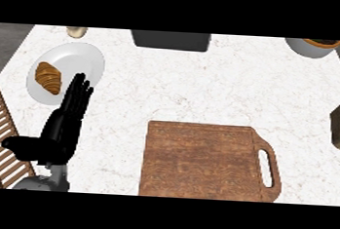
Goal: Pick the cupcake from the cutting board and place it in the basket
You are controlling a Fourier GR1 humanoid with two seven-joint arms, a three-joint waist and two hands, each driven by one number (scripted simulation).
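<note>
Resting open, left robot hand (pixel 70 112) | beside bare cutting board (pixel 199 162)

Left robot hand (pixel 63 123): black all over, matte, slightly glossy highlights along finger backs. Fingers long, slender, segmented, tapering to narrow tips. Thumb thick, blunt, rounded end. Palm block broad, dark, no visible markings or screws. Forearm below wrist: grey, smooth, rounded shell. No cables seen. Right robot hand out of view.

Brown wood-grained cutting board (pixel 199 159), white speckled counter (pixel 225 85), golden croissant (pixel 49 77) on white plate (pixel 82 58).
</note>
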